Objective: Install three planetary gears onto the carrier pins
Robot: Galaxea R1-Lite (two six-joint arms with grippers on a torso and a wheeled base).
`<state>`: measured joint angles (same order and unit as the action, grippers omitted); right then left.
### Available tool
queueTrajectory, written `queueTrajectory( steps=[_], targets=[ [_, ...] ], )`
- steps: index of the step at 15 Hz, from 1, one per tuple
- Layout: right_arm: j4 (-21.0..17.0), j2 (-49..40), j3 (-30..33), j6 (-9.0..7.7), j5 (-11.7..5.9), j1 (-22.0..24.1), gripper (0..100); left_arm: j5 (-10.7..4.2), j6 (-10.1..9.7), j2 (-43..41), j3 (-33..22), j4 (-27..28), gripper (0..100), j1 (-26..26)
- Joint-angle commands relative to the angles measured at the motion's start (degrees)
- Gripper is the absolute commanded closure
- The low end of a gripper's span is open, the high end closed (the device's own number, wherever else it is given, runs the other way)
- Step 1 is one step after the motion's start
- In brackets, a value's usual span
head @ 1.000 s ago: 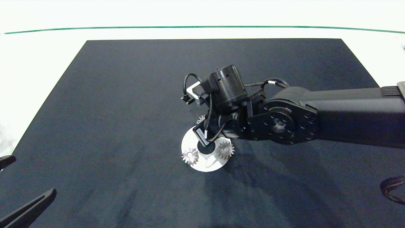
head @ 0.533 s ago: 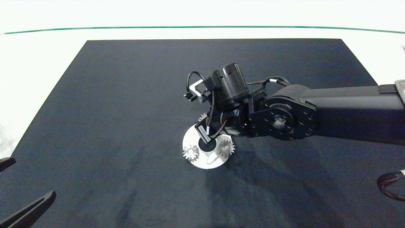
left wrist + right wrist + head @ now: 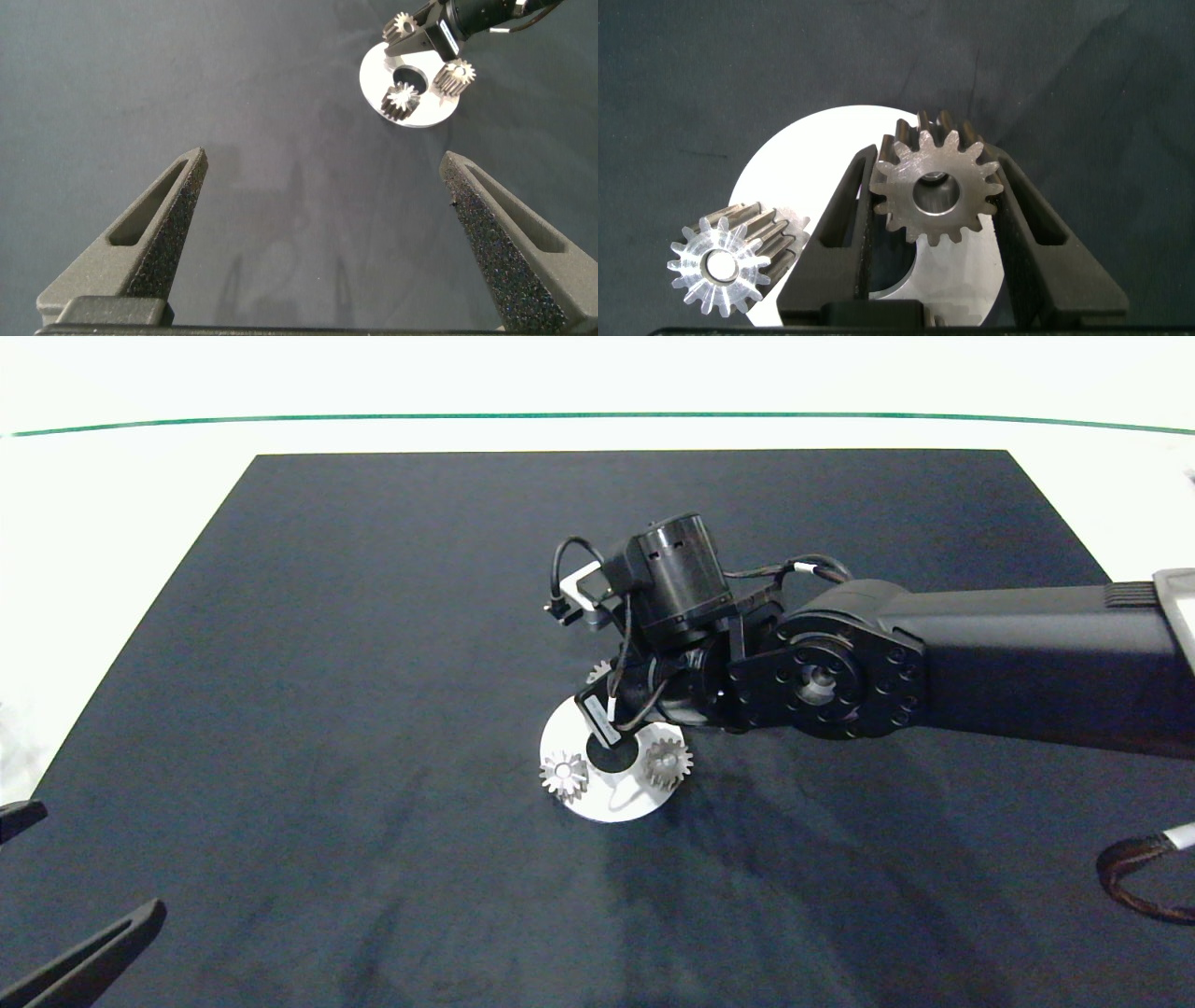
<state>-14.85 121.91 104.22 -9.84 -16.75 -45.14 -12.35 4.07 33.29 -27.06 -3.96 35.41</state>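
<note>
Right gripper (image 3: 934,201) clamps a silvery gear (image 3: 936,191) over the far side of the white carrier disc (image 3: 574,737), mid-mat. Nearer, two gears (image 3: 565,775) (image 3: 668,763) already sit on their pins, left and right. Third install underway, I'd say; next, fingers open and leave the gear over the pin, which is hidden here. Left gripper (image 3: 322,233) waits, spread wide, at the near left.
</note>
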Motion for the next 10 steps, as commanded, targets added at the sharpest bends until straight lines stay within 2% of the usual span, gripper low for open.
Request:
queueTrajectory(
  steps=[1,10],
  targets=[
    [-0.09,0.0,0.11,-0.01,-0.04,-0.03,0,-0.13,0.06,0.02,-0.01,-0.08,0,0.01],
    [-0.09,-0.53,1.25,-0.01,-0.04,0.58,0,-0.04,0.06,0.11,-0.01,-0.08,0,0.01]
  ],
)
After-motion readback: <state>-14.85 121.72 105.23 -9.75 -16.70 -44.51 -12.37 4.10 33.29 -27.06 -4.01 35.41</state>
